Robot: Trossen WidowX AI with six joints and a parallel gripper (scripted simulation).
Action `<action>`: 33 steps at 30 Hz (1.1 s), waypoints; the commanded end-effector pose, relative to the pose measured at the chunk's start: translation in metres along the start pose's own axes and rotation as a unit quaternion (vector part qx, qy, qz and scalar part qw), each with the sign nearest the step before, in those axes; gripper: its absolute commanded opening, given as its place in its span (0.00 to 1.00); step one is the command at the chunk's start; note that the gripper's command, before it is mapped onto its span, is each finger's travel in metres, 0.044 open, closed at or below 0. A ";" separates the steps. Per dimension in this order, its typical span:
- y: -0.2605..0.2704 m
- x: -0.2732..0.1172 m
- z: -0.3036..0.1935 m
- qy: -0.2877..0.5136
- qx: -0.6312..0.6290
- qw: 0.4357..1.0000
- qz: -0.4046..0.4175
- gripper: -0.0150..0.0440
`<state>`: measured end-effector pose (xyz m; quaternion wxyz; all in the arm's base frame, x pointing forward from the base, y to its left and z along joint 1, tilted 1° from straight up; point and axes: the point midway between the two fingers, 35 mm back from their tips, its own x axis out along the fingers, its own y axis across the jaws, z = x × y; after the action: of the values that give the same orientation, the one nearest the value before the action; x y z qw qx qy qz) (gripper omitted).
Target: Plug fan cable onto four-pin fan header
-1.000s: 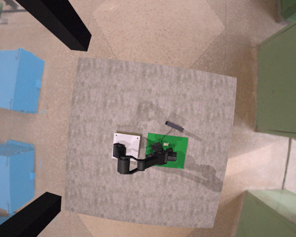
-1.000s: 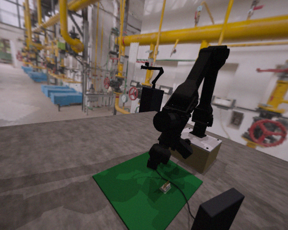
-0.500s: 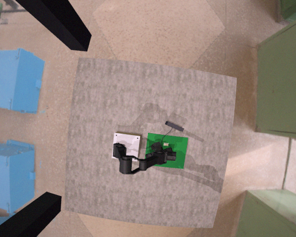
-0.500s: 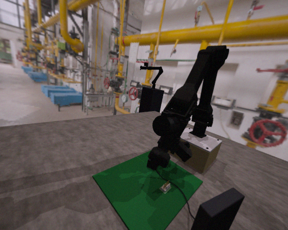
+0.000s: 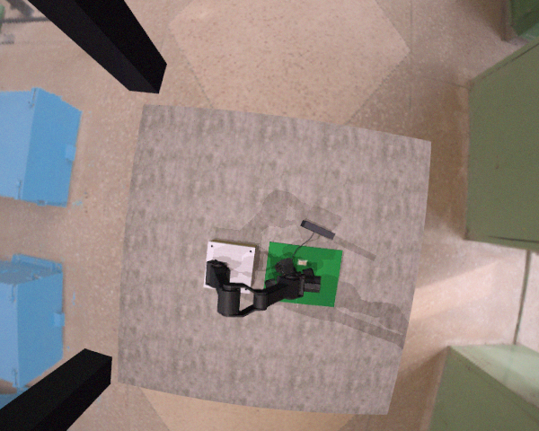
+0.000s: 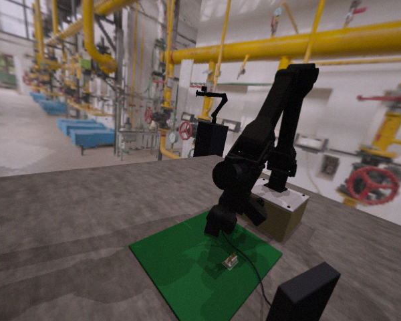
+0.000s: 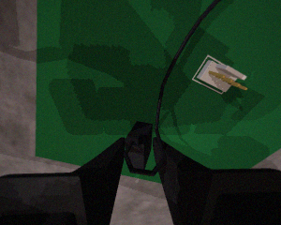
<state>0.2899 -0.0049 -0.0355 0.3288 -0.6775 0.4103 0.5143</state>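
The green board (image 5: 328, 259) (image 6: 173, 273) (image 7: 267, 127) lies flat. The four-pin header (image 5: 302, 262) (image 6: 230, 262) (image 7: 210, 75), white with brass pins, stands on it with its pins bare. My gripper (image 7: 139, 141) is shut on the small black plug (image 7: 140, 152), low over the board's edge; in the wrist view the plug looks slightly tilted between the fingertips. The header is up and to the right of the plug there. The thin black cable (image 6: 252, 262) (image 7: 163, 84) runs from the plug past the header. In the top and exterior views the arm and fingers hide the plug.
The dark grey fan block (image 5: 317, 229) (image 6: 303, 288) stands beside the board at the cable's other end. The arm's white-topped base box (image 5: 244, 261) (image 6: 283, 217) stands close to the board's other side. The grey table (image 5: 190, 167) (image 6: 73, 207) carries them all.
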 end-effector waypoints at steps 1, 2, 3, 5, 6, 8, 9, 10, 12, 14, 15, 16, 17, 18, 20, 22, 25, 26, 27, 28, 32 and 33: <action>0.000 0.000 0.000 0.000 0.000 1.000 0.000 0.44; 0.000 0.000 0.000 0.000 0.000 1.000 0.000 0.43; 0.000 0.000 0.000 0.000 0.000 1.000 0.000 0.42; 0.000 0.000 0.000 0.000 0.000 1.000 0.000 0.40; 0.000 0.000 0.000 0.000 0.000 1.000 0.000 0.38; 0.000 -0.001 0.000 0.000 0.000 1.000 0.000 0.33; -0.001 -0.002 -0.001 0.000 0.000 1.000 0.000 0.28; -0.001 -0.005 -0.002 0.000 0.000 1.000 0.000 0.25; -0.002 -0.010 -0.003 0.000 0.000 1.000 0.000 0.25; -0.003 -0.016 -0.005 0.001 0.000 1.000 0.000 0.25; -0.003 -0.019 -0.006 0.001 0.000 1.000 0.000 0.25; -0.004 -0.022 -0.007 0.001 0.000 1.000 0.000 0.25; -0.004 -0.025 -0.008 0.001 0.000 1.000 0.000 0.25; -0.004 -0.028 -0.009 0.001 0.000 1.000 0.000 0.25; -0.005 -0.034 -0.010 0.001 -0.001 1.000 0.000 0.25; -0.005 -0.040 -0.012 0.001 -0.001 1.000 0.000 0.25; -0.005 -0.049 -0.014 0.001 -0.001 1.000 0.000 0.25; -0.005 -0.052 -0.015 0.001 -0.001 1.000 0.000 0.25; -0.005 -0.055 -0.016 0.001 -0.001 1.000 0.000 0.25; -0.005 -0.058 -0.016 0.002 -0.001 1.000 0.000 0.25; -0.004 -0.070 -0.019 0.002 -0.001 1.000 0.000 0.25; -0.004 -0.074 -0.020 0.002 -0.002 1.000 0.000 0.25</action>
<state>0.2903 -0.0044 0.0278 0.3261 -0.6756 0.4115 0.5176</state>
